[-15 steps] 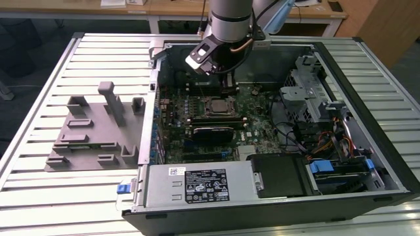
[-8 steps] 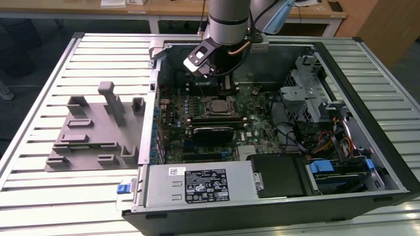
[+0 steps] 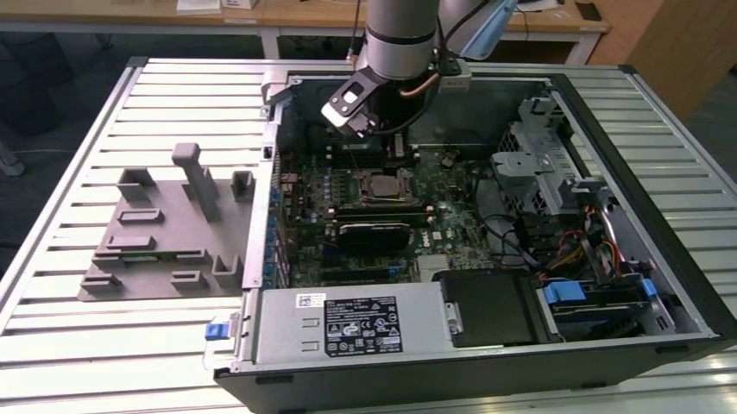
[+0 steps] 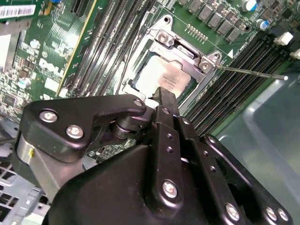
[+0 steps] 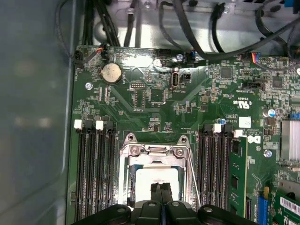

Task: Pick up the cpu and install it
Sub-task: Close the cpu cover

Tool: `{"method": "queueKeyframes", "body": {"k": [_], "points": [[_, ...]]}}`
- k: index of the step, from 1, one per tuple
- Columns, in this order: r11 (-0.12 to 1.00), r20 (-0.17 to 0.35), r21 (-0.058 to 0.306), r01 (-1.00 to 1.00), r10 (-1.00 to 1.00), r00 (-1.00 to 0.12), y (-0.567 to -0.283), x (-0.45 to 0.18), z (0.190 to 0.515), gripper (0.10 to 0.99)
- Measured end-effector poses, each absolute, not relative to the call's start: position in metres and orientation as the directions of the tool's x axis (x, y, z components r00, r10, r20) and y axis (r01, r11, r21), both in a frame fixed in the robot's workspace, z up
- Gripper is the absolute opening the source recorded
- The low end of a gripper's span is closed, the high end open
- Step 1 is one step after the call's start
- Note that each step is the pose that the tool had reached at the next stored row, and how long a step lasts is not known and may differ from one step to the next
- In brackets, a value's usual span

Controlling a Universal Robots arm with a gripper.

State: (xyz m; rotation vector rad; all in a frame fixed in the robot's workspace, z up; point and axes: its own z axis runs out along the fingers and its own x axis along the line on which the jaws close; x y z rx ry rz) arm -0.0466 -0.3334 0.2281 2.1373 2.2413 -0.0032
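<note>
The cpu [image 5: 157, 177] lay flat in the metal-framed socket [image 5: 154, 151] on the green motherboard [image 5: 154, 93]; in both wrist views the gripper [image 5: 161, 190] hung over one edge of it, its two black fingers [image 4: 164, 101] pressed together with nothing between them; whether the tips touched the chip could not be told. In the exterior view the arm [image 3: 398, 34] reached down into the open computer case [image 3: 645, 285] on a slatted table [image 3: 81, 112]; a grey plastic tray [image 3: 161, 237] lay beside the case, to the exterior view's left.

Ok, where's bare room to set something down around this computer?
Bare slatted table around the grey tray, on the exterior view's left, and beside the case on its right. Inside the case it's crowded, tool over the cpu.
</note>
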Motion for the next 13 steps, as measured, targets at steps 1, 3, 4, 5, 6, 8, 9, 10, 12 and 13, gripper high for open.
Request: {"method": "queueKeyframes", "body": {"k": [1, 3, 4, 5, 6, 8, 9, 10, 12, 13], "points": [[0.062, -0.034, 0.029, 0.998, 0.998, -0.061, -0.3334, -0.0466, 0.2281, 0.106], [0.092, -0.034, 0.029, 0.995, 0.995, -0.091, -0.3334, -0.0466, 0.2279, 0.106], [0.108, -0.034, 0.029, 0.994, 0.994, -0.107, -0.3334, -0.0466, 0.2278, 0.106], [0.122, -0.034, 0.029, 0.992, 0.992, -0.121, -0.3334, -0.0466, 0.2277, 0.106], [0.134, -0.034, 0.029, 0.991, 0.991, -0.133, -0.3334, -0.0466, 0.2277, 0.106], [0.162, -0.034, 0.029, 0.986, 0.986, -0.161, -0.3334, -0.0466, 0.2275, 0.106], [0.179, -0.034, 0.029, 0.983, 0.983, -0.178, -0.3334, -0.0467, 0.2273, 0.106], [0.197, -0.034, 0.029, 0.980, 0.980, -0.196, -0.3334, -0.0467, 0.2272, 0.106], [0.233, -0.034, 0.029, 0.972, 0.972, -0.232, -0.3334, -0.0467, 0.2270, 0.106], [0.251, -0.034, 0.029, 0.968, 0.968, -0.250, -0.3334, -0.0467, 0.2269, 0.106]]}}
